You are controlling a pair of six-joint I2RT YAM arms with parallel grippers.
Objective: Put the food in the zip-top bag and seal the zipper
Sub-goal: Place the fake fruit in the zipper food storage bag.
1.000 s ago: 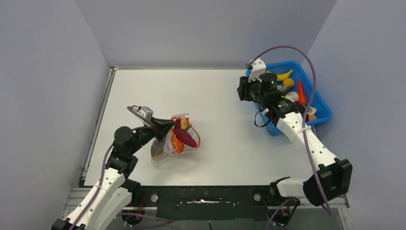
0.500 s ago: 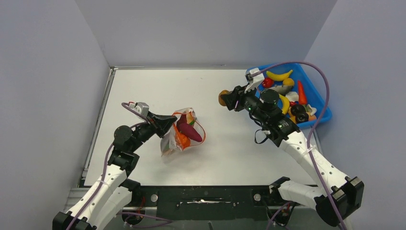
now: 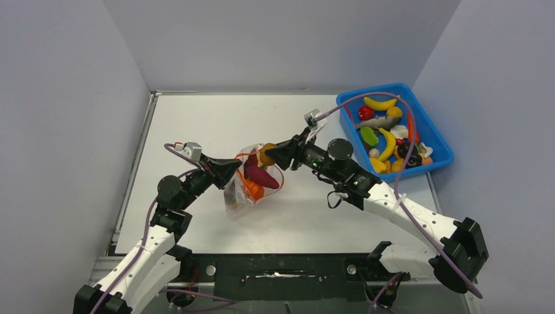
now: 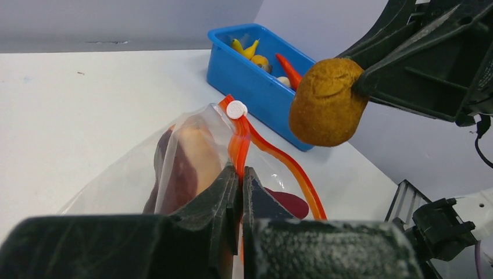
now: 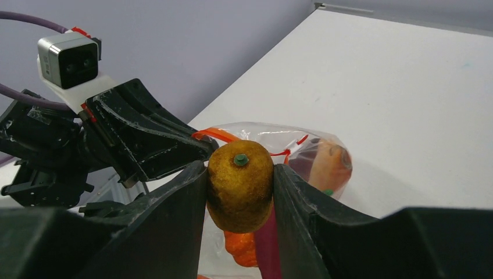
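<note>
left hand [image 4: 239, 177] pinched shut on bag [image 4: 174, 157] rim, bag near table [image 3: 196, 118] centre, leftward | right hand [image 5: 240, 174] clamped on brown fruit [image 4: 325, 102] at mouth | risk: narrow floppy opening, fruit may bounce off zipper [image 4: 238, 145]

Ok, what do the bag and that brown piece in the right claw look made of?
The bag: thin clear plastic film, glossy, crinkled, contents showing through. The brown piece: likely hard moulded plastic, matte, finely textured skin, green stem dot.
</note>
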